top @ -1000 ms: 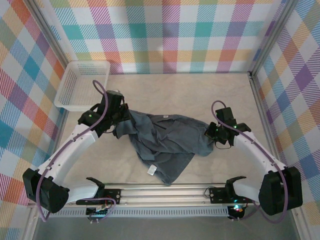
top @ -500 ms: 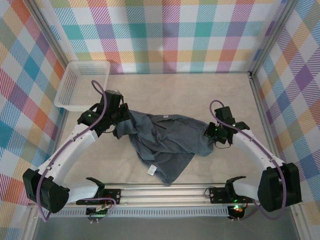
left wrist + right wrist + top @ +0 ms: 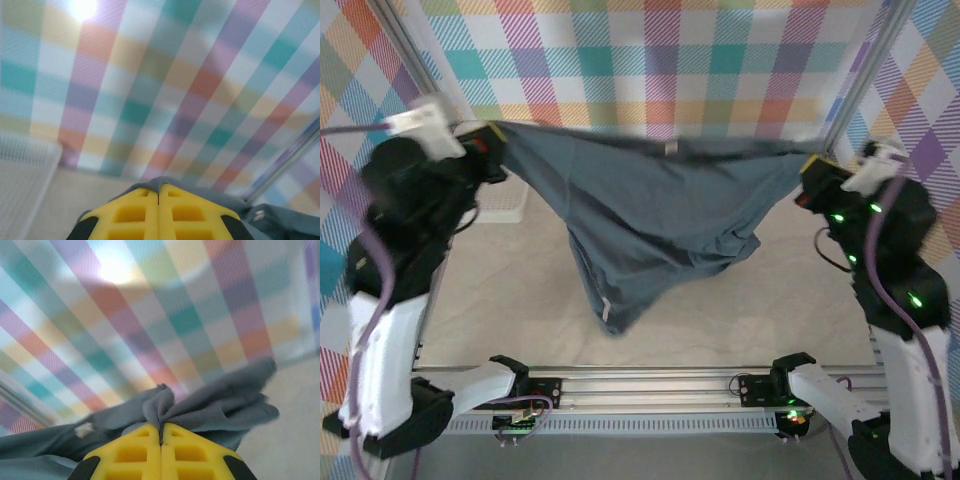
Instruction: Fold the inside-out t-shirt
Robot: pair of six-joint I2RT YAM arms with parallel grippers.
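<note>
The t-shirt (image 3: 650, 210) hangs stretched in mid-air from ten o'clock to three o'clock, with the left gripper (image 3: 498, 138) and right gripper (image 3: 807, 175) each clamped on a top corner. Its lower half sags bunched — the folds are unreadable. The left arm hides most of the basket (image 3: 508, 202).

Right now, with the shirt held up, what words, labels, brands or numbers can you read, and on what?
No legible text.
Small white tag at the top edge of the dark slate-grey fabric t-shirt: too small to read.
Second white tag near its hanging lower end: also unreadable.
</note>
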